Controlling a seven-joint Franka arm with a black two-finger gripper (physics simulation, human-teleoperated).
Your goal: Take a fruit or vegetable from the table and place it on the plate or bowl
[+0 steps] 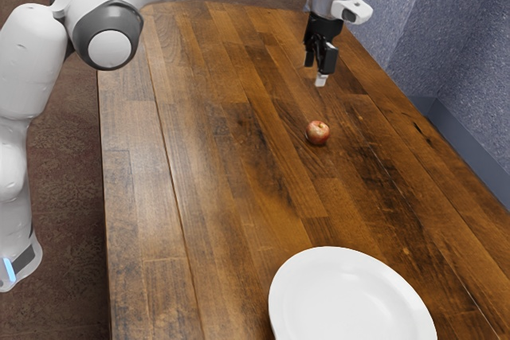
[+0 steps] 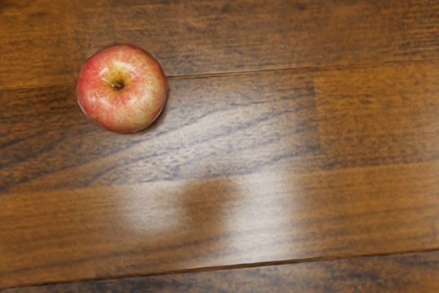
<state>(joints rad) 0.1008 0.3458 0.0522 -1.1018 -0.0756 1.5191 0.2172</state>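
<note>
Hovering gripper [image 1: 319, 76], width unclear, apple [image 1: 318, 131] on table [image 1: 199, 197], well apart from white plate [image 1: 319, 300]

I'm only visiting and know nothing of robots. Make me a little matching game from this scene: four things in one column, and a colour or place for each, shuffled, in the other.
Things:
1. apple
2. plate
3. gripper
4. table

Descriptions:
A. white and empty
B. brown wooden planks
C. red and yellow, lying on the wood apart from the plate
D. black, in the air above the table

Pairs: 1-C, 2-A, 3-D, 4-B.
</note>
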